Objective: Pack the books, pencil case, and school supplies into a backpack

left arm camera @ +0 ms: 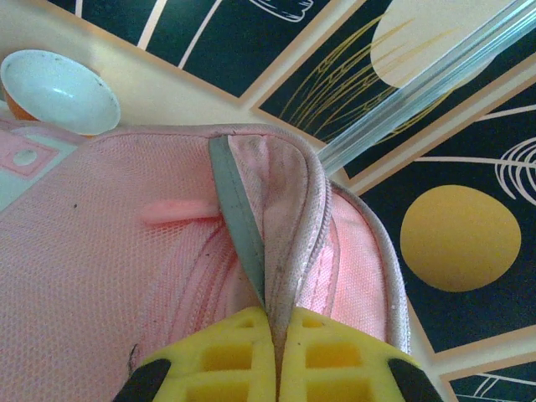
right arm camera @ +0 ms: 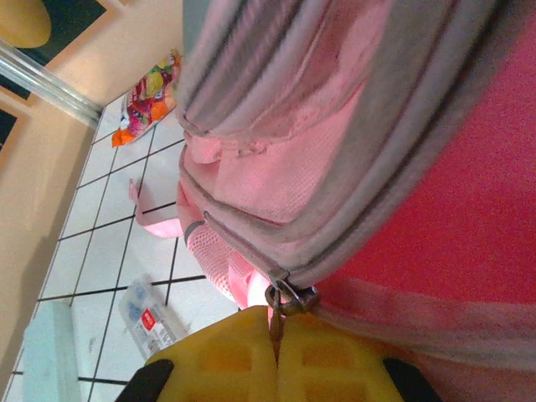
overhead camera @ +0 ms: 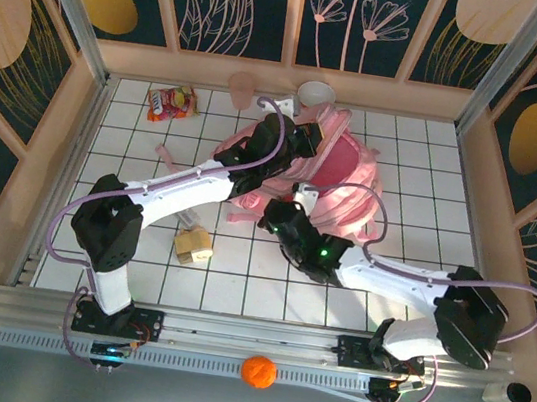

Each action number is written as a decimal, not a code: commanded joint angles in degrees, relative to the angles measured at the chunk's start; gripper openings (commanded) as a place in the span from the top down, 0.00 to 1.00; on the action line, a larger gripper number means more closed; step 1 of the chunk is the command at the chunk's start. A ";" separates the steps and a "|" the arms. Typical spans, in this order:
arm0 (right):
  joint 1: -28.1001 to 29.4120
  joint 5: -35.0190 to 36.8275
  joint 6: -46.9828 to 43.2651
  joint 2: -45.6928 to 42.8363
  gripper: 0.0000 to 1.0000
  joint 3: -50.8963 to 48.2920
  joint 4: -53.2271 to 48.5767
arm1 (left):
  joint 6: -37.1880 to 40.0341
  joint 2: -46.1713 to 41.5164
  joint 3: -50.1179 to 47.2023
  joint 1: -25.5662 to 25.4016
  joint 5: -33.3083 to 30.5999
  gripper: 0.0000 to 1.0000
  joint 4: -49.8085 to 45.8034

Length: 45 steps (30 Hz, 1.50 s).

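The worktop (overhead camera: 138, 262) is white tile with dark grout lines. It is fenced by tan wooden rails and dark navy wall panels painted with gold ovals and pale plant outlines. At the far left lies a red-and-yellow snack packet (overhead camera: 170, 101). Nearer, left of centre, the tan and yellow school supplies (overhead camera: 193, 244) sit on the tiles. The right wrist view shows the translucent pencil case (right arm camera: 149, 316) flat on the tiles left of the backpack, slightly blurred. A pink cup (overhead camera: 242, 88) and a white bowl (overhead camera: 316, 95) stand by the far wall, and an orange ball (overhead camera: 259, 372) rests on the near rail. The pink backpack (overhead camera: 343, 177) lies right of centre toward the far side, much of it covered by both arms. The left gripper (left arm camera: 275, 335) has its yellow fingers pressed together on the backpack's zip-trimmed edge. The right gripper (right arm camera: 276, 331) is clamped on the metal zip pull (right arm camera: 285, 297). The backpack's inside cannot be made out.
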 commanded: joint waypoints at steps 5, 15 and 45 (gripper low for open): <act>3.55 4.06 2.41 9.14 1.00 4.50 5.96 | -1.98 -1.45 5.85 0.05 0.47 1.00 16.28; 3.36 2.75 2.02 19.65 1.00 10.46 12.54 | -2.68 -1.07 6.68 0.05 1.61 1.00 16.01; 1.59 -14.87 -8.47 -13.34 0.52 -3.57 -3.13 | 26.85 -7.04 -14.62 4.82 16.07 1.00 22.40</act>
